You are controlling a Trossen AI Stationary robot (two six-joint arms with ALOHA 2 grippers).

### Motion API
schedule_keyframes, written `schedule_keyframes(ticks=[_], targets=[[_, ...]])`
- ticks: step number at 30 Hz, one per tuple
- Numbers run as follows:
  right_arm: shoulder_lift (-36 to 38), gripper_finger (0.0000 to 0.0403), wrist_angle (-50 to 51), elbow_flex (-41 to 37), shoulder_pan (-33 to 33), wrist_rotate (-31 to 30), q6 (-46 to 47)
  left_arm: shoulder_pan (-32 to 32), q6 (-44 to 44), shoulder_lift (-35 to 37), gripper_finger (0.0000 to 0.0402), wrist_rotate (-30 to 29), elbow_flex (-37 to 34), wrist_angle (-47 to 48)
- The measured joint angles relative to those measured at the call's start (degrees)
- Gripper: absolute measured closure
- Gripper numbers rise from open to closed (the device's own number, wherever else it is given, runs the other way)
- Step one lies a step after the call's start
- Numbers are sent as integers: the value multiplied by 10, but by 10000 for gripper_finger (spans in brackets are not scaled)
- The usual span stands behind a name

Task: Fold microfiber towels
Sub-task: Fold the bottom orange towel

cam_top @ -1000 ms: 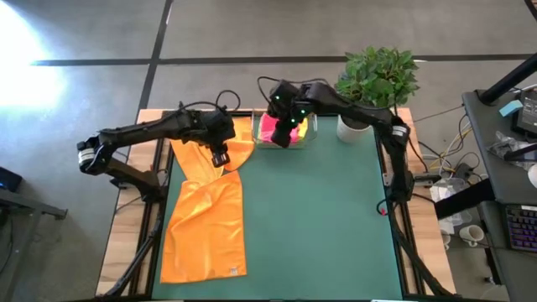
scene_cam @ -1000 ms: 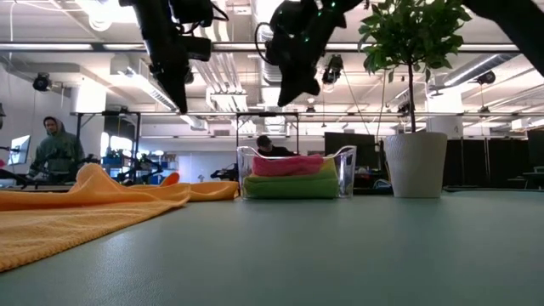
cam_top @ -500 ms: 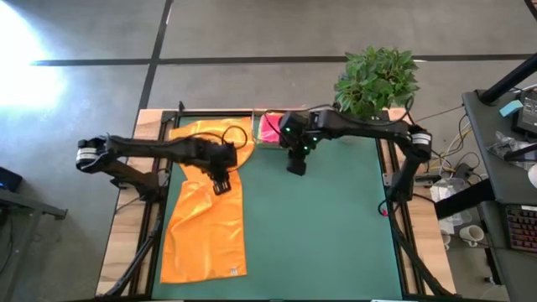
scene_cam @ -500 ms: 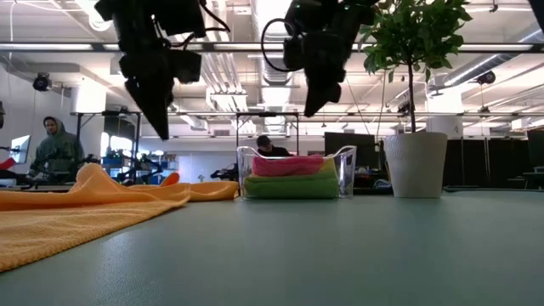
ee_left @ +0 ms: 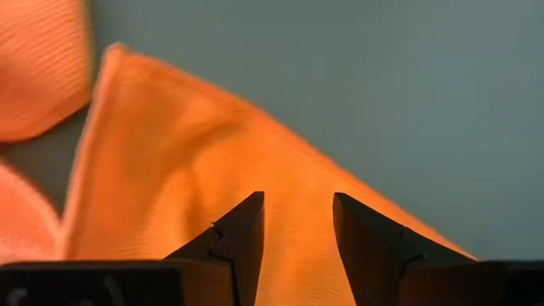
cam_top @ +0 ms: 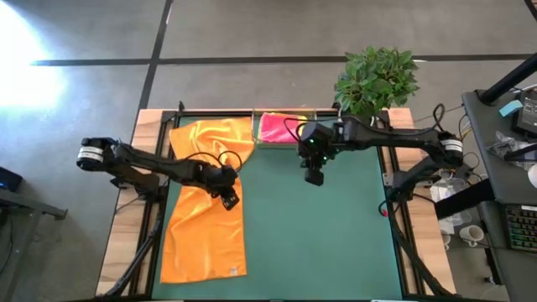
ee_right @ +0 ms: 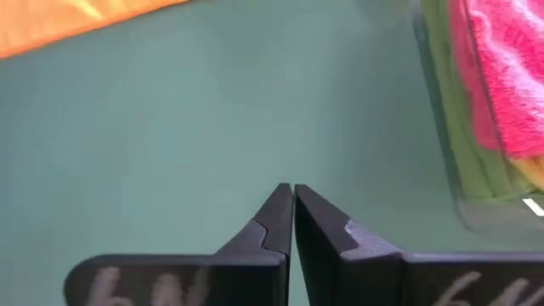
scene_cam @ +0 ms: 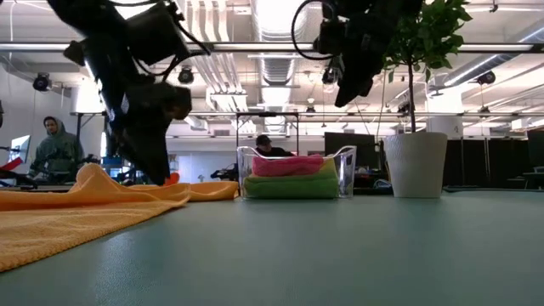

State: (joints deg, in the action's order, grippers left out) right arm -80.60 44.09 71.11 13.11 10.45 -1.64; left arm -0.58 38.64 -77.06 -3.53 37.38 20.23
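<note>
An orange towel (cam_top: 204,225) is lying spread along the left side of the green tabletop (cam_top: 336,243), laid flat presumably so it can be folded, with more orange cloth bunching at its far end. The left end effector (cam_top: 229,200) is hovering over the towel's right edge with its fingers (ee_left: 240,234) spread and empty, likely lining up a pinch. The right end effector (cam_top: 314,178) is hanging pressed together over bare tabletop, beside the clear tray (cam_top: 283,141) holding the pink towel (cam_top: 277,127) stacked on the green towel (scene_cam: 293,189), probably awaiting their turn.
</note>
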Motion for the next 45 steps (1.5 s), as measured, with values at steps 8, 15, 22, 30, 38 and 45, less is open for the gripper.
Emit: schedule_keyframes(ticks=[8, 15, 22, 30, 38, 45], targets=[[47, 394, -37, -86, -23, 0, 32, -5, 30, -89, 276, -60, 4, -61], [87, 394, -42, -142, -34, 0, 47, -5, 30, -198, 276, -65, 72, -139], [109, 394, -55, -183, -35, 0, 51, -3, 30, -306, 276, -115, 192, -173], [111, 394, -58, -200, -35, 0, 56, 4, -44, -382, 276, -88, 325, -162], [111, 394, -64, -208, -35, 0, 77, -2, -179, -308, 276, -67, 397, 29], [111, 394, -94, -211, -45, 0, 81, -41, -199, -193, 276, -70, 373, 180]])
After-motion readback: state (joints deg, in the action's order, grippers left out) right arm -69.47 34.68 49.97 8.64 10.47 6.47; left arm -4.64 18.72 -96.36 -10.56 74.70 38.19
